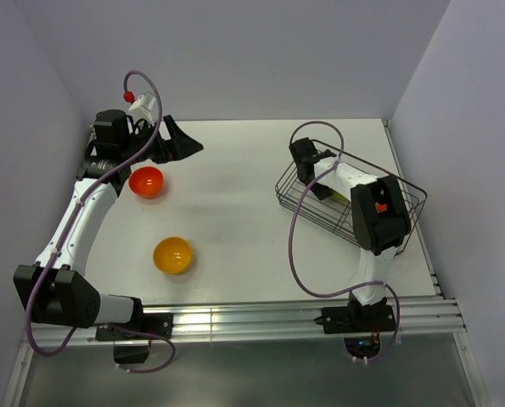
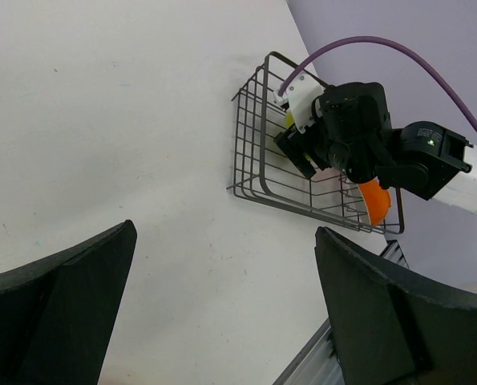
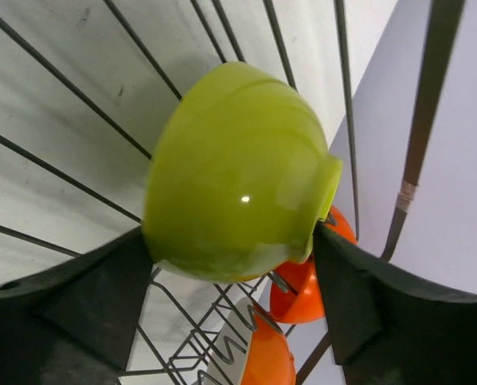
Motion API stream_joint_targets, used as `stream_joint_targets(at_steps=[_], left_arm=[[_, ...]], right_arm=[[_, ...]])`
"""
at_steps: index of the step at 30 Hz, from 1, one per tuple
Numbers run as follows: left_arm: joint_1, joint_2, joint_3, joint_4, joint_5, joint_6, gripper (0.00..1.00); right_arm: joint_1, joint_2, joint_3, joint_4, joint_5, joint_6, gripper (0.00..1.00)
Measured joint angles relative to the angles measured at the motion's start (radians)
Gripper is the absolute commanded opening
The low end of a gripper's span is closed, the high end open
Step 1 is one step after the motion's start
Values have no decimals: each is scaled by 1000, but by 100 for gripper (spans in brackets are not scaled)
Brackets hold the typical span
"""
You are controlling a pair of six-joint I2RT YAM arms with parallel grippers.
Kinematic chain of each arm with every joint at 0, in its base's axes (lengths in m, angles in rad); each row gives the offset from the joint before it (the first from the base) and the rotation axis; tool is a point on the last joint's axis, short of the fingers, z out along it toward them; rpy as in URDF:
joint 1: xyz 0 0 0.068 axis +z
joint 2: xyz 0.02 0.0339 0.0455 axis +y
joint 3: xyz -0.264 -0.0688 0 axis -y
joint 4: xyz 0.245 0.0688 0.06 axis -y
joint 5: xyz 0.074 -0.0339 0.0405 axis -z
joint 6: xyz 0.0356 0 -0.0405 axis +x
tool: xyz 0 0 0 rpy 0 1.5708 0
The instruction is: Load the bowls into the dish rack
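Observation:
The dish rack (image 1: 405, 188) stands at the right. My right gripper (image 1: 320, 188) reaches into it and is opening around the lime green bowl (image 3: 238, 172), one finger at each side (image 3: 230, 241). A red-orange bowl (image 3: 302, 289) stands on edge in the rack behind it, and a white rim with an orange surface (image 3: 262, 361) shows lower down. On the table lie a red-orange bowl (image 1: 146, 181) and a yellow-orange bowl (image 1: 172, 254), both mouth up. My left gripper (image 1: 182, 140) is open and empty, raised behind the red-orange bowl. Its wrist view (image 2: 226, 241) shows the rack (image 2: 250, 152).
Grey walls close in the table at the back and on both sides. A metal rail (image 1: 260, 318) runs along the near edge by the arm bases. The rack sits close to the right wall.

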Motion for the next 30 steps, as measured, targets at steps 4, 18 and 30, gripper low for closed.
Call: stream_joint_targets(at_steps=[4, 18, 30], left_arm=[[4, 0, 0, 0, 0, 0, 99], [8, 0, 0, 0, 0, 0, 100], [19, -6, 0, -1, 0, 0, 100]], right_arm=[[0, 9, 0, -1, -19, 8, 99], [0, 14, 0, -5, -34, 15, 100], [0, 14, 0, -6, -43, 14, 100]])
